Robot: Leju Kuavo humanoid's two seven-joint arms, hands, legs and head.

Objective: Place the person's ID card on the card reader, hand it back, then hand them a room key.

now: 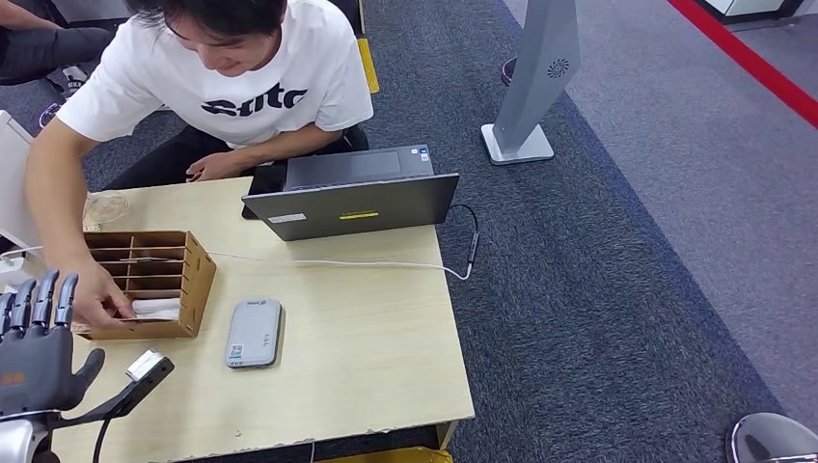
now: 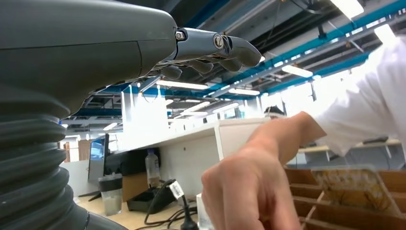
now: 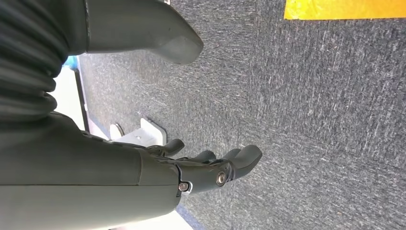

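Head view puts the robot's left hand (image 1: 34, 357) at the near corner of the pale wooden worktop (image 1: 367, 328), raised with its fingers upright and spread and its thumb out to the side, holding nothing. Just beyond those fingers a person in a white T-shirt (image 1: 241, 77) leans over and reaches a hand (image 1: 96, 294) into the nearest slot of a brown wooden card organizer (image 1: 154, 282), where a white card (image 1: 159, 309) lies. A little further out from the thumb sits the grey card reader (image 1: 255, 332), flat on the worktop with nothing on it. Well beyond it stands a grey laptop (image 1: 352, 198), a white cable (image 1: 338, 262) trailing past it. The right hand (image 3: 210, 165) hangs over grey carpet, its fingers loosely curled and apart, gripping nothing. I cannot see an ID card clearly apart from that white card.
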